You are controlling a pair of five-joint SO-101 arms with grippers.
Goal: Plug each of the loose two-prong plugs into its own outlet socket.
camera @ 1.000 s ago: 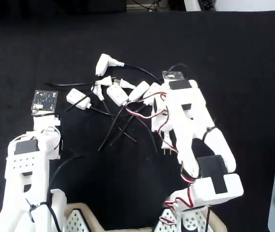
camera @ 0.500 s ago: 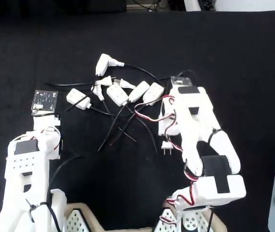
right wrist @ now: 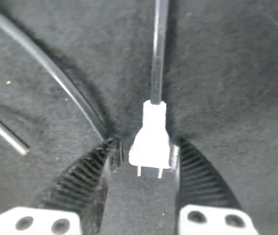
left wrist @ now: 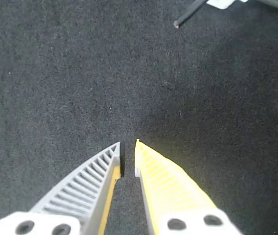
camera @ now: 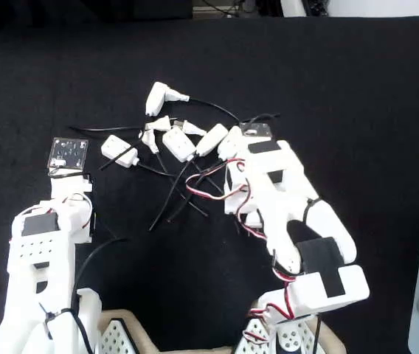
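Close squarely on the white two-prong plug [right wrist: 150, 142], lying centre-frame in the right wrist view on the black worktop [right wrist: 237, 58], prongs toward the lower edge, cord [right wrist: 157, 49] running to the top. Pinch its flat sides with the right jaws, spread either side and probably not yet gripping, avoiding prongs and cord. Leave the left jaws, nearly pressed together over bare worktop, parked.
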